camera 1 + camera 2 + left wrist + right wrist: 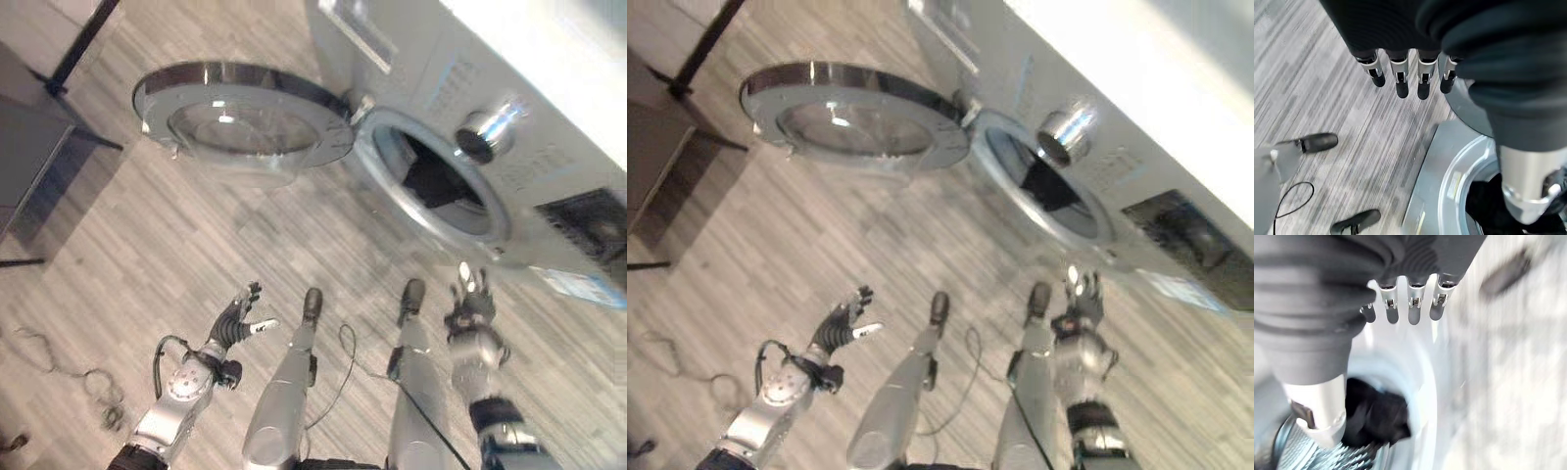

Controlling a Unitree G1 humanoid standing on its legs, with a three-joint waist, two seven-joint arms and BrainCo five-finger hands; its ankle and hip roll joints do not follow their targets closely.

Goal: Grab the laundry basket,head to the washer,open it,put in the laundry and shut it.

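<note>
- Stood facing a silver front-loading washer [460,88] at the far right, on a grey wood-grain floor [196,255].
- Saw the round glass washer door [240,117] swung fully open to the left, chrome-rimmed, hinged at the drum opening's left edge.
- Found dark laundry [431,181] lying inside the drum opening [436,186]; seen again as a dark bundle in both wrist views, behind the grey door seal.
- Noted a shiny chrome dial [485,132] on the washer's front panel, just right of the opening, and a detergent drawer [358,29] farther along the panel.
- Held the left hand [238,321] low at near left, well apart from the door, fingers [1400,81] straight and spread, thumb out, gripping nothing; floor beneath them in the left wrist view.
- Held the right hand [470,299] at near right, just below the lower rim of the drum opening, fingers [1415,306] extended in a row and relaxed, holding nothing; silver washer front past the tips in the right wrist view.
- Could not tell whether the right fingertips touched the washer front.
- Made out a dark piece of furniture [29,147] at the far left and a black stand leg [83,44] crossing the floor beside it.
</note>
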